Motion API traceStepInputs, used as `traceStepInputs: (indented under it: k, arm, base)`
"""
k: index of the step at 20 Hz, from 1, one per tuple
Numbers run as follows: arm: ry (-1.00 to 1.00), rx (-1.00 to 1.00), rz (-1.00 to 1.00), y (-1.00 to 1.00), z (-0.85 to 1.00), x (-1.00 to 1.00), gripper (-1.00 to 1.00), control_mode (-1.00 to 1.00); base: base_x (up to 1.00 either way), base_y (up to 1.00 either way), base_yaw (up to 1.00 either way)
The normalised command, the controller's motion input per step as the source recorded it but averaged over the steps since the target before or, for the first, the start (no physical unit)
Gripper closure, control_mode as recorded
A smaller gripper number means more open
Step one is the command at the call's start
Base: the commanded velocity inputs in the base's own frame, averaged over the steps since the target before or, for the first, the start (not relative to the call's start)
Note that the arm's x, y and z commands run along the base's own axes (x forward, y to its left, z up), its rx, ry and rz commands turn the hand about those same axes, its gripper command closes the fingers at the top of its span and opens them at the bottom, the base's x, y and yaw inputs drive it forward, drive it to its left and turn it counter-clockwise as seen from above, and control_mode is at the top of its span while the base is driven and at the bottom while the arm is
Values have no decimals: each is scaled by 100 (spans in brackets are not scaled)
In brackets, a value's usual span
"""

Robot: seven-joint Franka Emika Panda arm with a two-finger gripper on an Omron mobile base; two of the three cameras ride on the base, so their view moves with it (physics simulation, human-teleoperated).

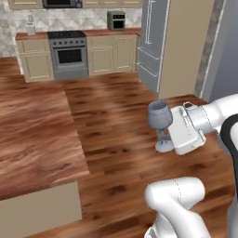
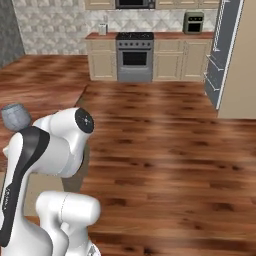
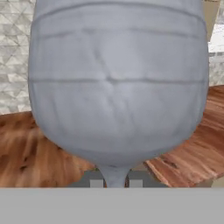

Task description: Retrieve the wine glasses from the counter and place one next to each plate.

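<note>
Translucent blue-grey wine glass (image 1: 160, 116) with rounded bowl, thin stem and round foot (upright), held above the wood floor (image 1: 121, 153), right of the island top (image 1: 32, 139), gripper (image 3: 115, 179) pinching its stem

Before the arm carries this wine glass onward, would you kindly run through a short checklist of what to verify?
1. Gripper shut on the wine glass stem: ok.
2. Glass upright in the left base view: ok.
3. Glass lifted off any surface: ok, it hangs over the floor.
4. Island top to the glass's left, apart from it: ok.
5. Plates located: cannot tell.
6. Second glass located: cannot tell.
</note>
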Motion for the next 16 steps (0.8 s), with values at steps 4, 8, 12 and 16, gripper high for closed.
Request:
traceStepInputs:
  k: [4, 8, 12, 16]
  arm:
    - [0, 0, 0, 0, 0, 0, 100, 100]
    - [0, 0, 0, 0, 0, 0, 100, 100]
    - [0, 0, 0, 0, 0, 0, 100, 100]
    - [0, 0, 0, 0, 0, 0, 100, 100]
  base:
    - [-100, 100, -1]
    - [-100, 100, 0]
    - [-100, 100, 0]
    - [-66, 100, -2]
